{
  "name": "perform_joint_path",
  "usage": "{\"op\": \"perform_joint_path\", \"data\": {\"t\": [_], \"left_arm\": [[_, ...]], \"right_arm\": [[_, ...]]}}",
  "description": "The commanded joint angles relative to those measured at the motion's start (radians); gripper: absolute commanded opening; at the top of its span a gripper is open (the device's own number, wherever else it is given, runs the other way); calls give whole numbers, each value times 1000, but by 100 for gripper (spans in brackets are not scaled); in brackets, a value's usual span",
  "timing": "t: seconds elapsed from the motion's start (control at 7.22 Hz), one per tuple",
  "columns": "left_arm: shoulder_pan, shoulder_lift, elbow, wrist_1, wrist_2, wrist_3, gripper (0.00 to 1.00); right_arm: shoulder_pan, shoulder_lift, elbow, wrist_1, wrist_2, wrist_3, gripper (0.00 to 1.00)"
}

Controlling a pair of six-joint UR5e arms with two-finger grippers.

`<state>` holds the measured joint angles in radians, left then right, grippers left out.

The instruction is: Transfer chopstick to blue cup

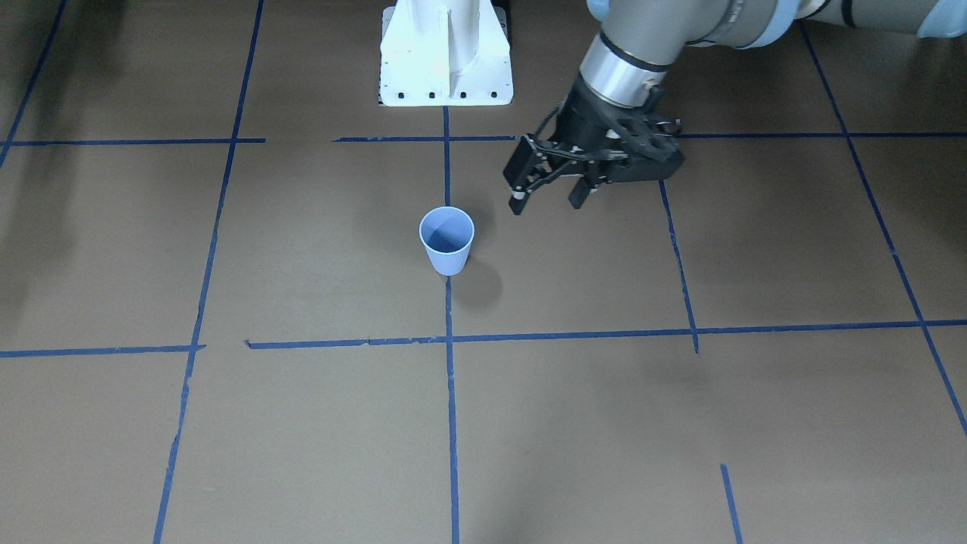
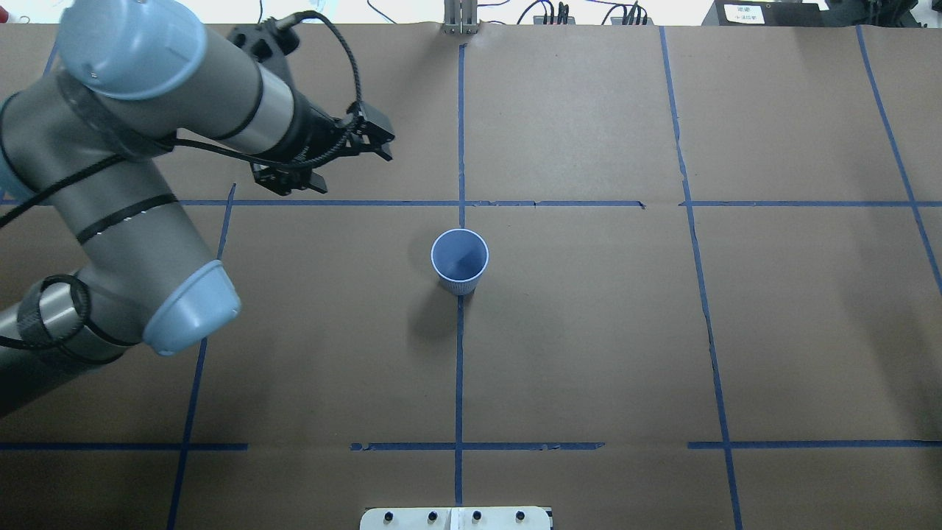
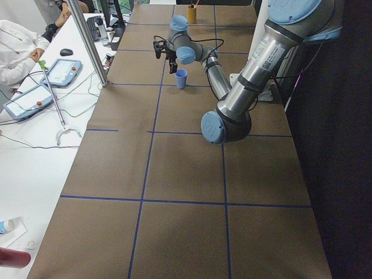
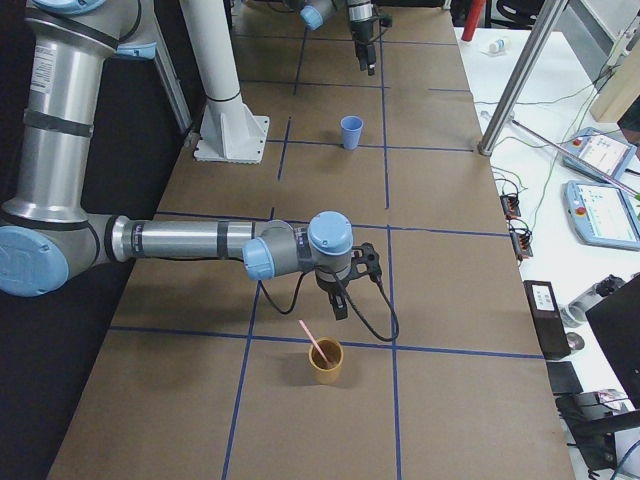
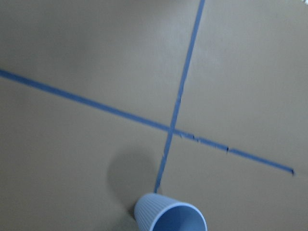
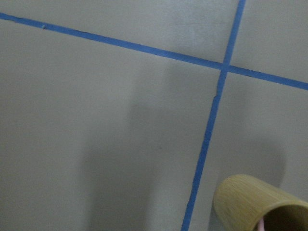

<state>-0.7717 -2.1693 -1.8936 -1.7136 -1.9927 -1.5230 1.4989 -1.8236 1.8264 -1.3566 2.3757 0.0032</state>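
The blue cup (image 1: pixel 446 240) stands upright and empty at the table's middle on a tape line; it also shows in the overhead view (image 2: pixel 459 261) and the left wrist view (image 5: pixel 168 216). My left gripper (image 1: pixel 548 202) hovers open and empty beside the cup, on my left and farther from me (image 2: pixel 353 171). The pink chopstick (image 4: pixel 318 345) leans in a tan wooden cup (image 4: pixel 325 362) at the table's right end. My right gripper (image 4: pixel 340 308) hangs just beside that cup; it is open. The tan cup's rim shows in the right wrist view (image 6: pixel 260 202).
The white robot base (image 1: pixel 446 60) stands at my edge of the table. Blue tape lines grid the brown table top. A metal post (image 4: pixel 520 80) and a side table with tablets (image 4: pixel 600 210) lie along the operators' side.
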Motion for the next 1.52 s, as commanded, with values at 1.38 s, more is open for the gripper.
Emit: {"op": "perform_joint_path", "data": {"t": [1.38], "left_arm": [[-17, 80, -36, -11, 6, -3, 100]], "right_arm": [[90, -60, -62, -93, -3, 156, 71]]}}
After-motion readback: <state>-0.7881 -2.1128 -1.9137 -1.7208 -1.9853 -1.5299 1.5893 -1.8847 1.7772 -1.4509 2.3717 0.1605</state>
